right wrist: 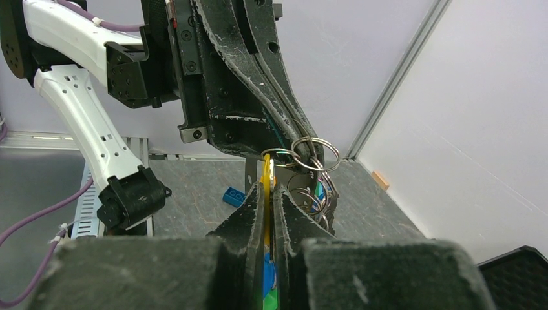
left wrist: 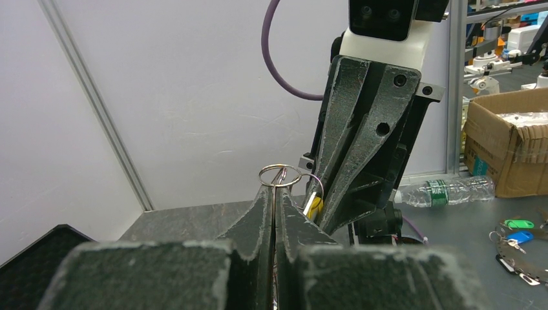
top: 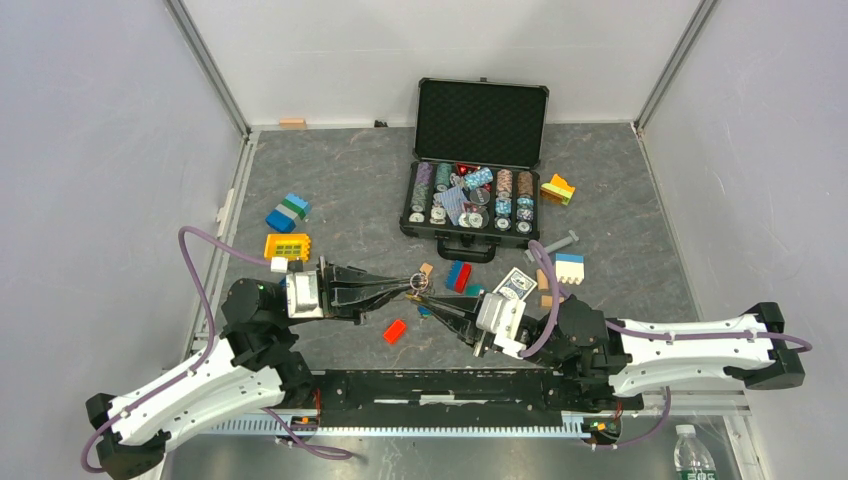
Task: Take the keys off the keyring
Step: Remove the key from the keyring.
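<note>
At frame centre the left gripper [top: 408,284] pinches the keyring [left wrist: 280,175], the right gripper [top: 432,305] clamps a yellow key [right wrist: 265,179], and at upper centre an open case [top: 482,112] holds chips [top: 504,190].

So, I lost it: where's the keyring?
Top view, front centre: keyring pinched in the left gripper's jaws; the right gripper grips a yellow key beside it.
</note>
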Robot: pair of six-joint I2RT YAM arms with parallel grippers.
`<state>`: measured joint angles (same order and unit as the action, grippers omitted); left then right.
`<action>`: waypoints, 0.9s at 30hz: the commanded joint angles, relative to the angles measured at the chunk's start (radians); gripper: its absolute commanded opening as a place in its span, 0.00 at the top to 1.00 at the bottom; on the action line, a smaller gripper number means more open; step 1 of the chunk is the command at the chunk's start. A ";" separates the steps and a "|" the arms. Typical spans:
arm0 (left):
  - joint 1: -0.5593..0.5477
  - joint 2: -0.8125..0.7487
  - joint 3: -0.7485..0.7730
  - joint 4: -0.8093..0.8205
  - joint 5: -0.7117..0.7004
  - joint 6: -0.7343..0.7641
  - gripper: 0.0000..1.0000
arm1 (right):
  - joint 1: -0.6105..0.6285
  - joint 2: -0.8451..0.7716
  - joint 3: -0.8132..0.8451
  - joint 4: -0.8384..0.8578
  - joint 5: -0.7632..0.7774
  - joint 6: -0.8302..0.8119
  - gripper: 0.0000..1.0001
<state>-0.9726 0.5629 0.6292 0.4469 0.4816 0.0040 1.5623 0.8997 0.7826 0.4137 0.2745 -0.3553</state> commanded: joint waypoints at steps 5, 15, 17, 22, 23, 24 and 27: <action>-0.003 -0.002 0.063 0.052 0.022 0.038 0.98 | -0.001 0.018 0.031 -0.002 0.026 -0.011 0.96; -0.002 0.010 0.089 0.003 0.078 0.055 0.98 | -0.001 0.036 0.035 -0.010 0.042 -0.013 0.96; -0.002 0.014 0.093 -0.007 0.092 0.058 0.98 | -0.001 0.039 0.038 -0.013 0.044 -0.014 0.96; -0.003 0.023 0.102 -0.029 0.121 0.064 0.98 | -0.001 0.044 0.043 -0.022 0.050 -0.014 0.96; -0.002 0.023 0.105 -0.032 0.125 0.065 0.98 | 0.000 0.045 0.043 -0.021 0.049 -0.014 0.96; -0.002 0.025 0.105 -0.035 0.131 0.066 0.98 | 0.000 0.045 0.043 -0.023 0.051 -0.014 0.96; -0.002 0.029 0.109 -0.038 0.145 0.065 0.98 | -0.001 0.047 0.043 -0.024 0.054 -0.014 0.96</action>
<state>-0.9699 0.5846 0.6811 0.3782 0.5453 0.0353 1.5646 0.9245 0.8001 0.4305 0.2916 -0.3569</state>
